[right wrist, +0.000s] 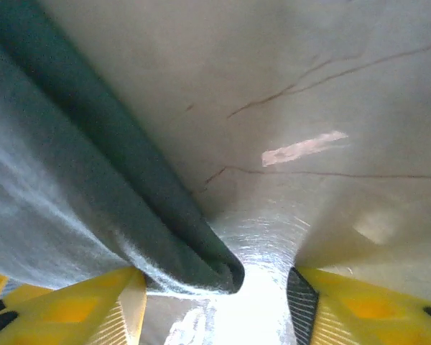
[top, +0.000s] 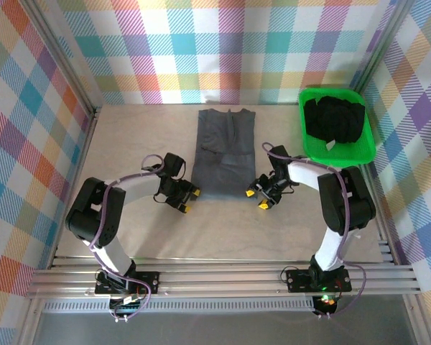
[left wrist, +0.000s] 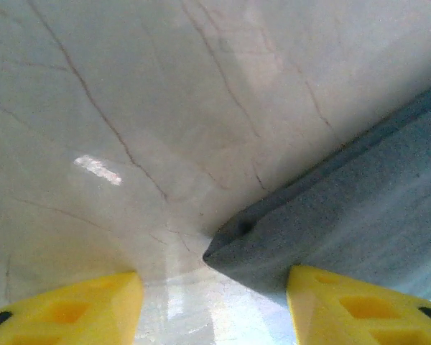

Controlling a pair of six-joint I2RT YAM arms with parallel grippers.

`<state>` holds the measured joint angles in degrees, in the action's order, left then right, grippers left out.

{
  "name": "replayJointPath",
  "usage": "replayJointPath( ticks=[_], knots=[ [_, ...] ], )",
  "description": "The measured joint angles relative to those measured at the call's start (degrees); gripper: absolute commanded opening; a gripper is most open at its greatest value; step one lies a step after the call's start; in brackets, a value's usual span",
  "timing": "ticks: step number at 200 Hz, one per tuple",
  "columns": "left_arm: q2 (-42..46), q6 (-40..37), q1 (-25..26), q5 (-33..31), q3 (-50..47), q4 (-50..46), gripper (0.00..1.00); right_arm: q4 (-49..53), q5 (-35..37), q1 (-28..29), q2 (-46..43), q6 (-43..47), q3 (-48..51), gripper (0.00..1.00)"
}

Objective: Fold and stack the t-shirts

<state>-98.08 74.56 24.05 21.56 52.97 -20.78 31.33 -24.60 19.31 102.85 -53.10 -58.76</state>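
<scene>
A dark slate grey t-shirt (top: 223,151) lies folded into a long strip on the table's middle, collar toward the back. My left gripper (top: 189,200) stands open at the shirt's near left corner (left wrist: 233,248), which lies on the table between the yellow fingers (left wrist: 72,313). My right gripper (top: 256,199) is open at the near right corner (right wrist: 201,269), whose folded edge sits between its yellow fingers (right wrist: 86,309). Black t-shirts (top: 334,118) are piled in a green bin (top: 345,151) at the back right.
The table (top: 129,144) is pale marble-patterned with thin dark veins. Plaid walls close in the left, back and right. An aluminium rail (top: 223,277) runs along the near edge by the arm bases.
</scene>
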Motion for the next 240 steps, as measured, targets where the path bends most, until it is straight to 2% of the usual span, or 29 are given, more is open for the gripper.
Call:
replayJointPath(
  ticks=[8, 23, 44, 50, 85, 107, 130, 151, 168, 198, 240],
  knots=[
    [-0.76, -0.02, -0.15, 0.26, 0.68, -0.90, 0.36, 0.42, -0.20, -0.17, 0.83, -0.50, -0.85, 0.41],
    [-2.82, -0.42, -0.20, 1.05, 2.97, -2.29, 0.22, 3.08, -0.11, -0.24, 2.99, -1.38, -3.37, 0.21],
    [-6.10, -0.90, -0.13, 1.51, 6.38, 0.33, 0.00, 2.25, 0.28, -0.20, 5.90, -1.75, -6.93, 0.03],
    [-6.60, -0.85, -0.13, 1.33, 7.10, 1.62, 0.00, 1.29, 0.52, -0.20, 6.38, -1.51, -8.11, 0.00],
    [-7.85, -2.16, -1.25, -1.64, 13.62, 5.38, 0.00, -0.11, 1.57, -0.81, 6.58, -1.57, -15.98, 0.00],
    [-7.98, -2.58, -3.72, -1.42, 22.47, 5.29, 0.00, 1.57, 1.55, -2.86, 6.62, -1.53, -24.57, 0.00],
    [-8.70, -3.78, -5.62, -0.83, 34.62, 4.42, 0.00, 4.20, 1.33, -5.27, 7.15, -0.98, -37.83, 0.00],
    [-7.89, -4.46, -6.23, -0.15, 38.97, 4.87, 0.00, 3.96, 0.52, -6.51, 6.47, -0.70, -43.17, 0.00],
    [-5.53, -4.87, -5.90, 0.50, 35.06, 4.72, 0.00, 3.50, -0.48, -6.32, 4.20, -0.90, -39.28, 0.00],
    [0.72, -5.40, -4.26, 2.45, 19.43, 3.30, 0.00, 1.38, -1.66, -3.80, -2.89, -1.79, -18.86, 0.00],
    [12.04, -6.95, 4.22, 4.61, -5.73, -0.26, 0.00, 0.55, -2.36, 3.39, -14.88, -3.91, 8.70, 0.00]
  ],
)
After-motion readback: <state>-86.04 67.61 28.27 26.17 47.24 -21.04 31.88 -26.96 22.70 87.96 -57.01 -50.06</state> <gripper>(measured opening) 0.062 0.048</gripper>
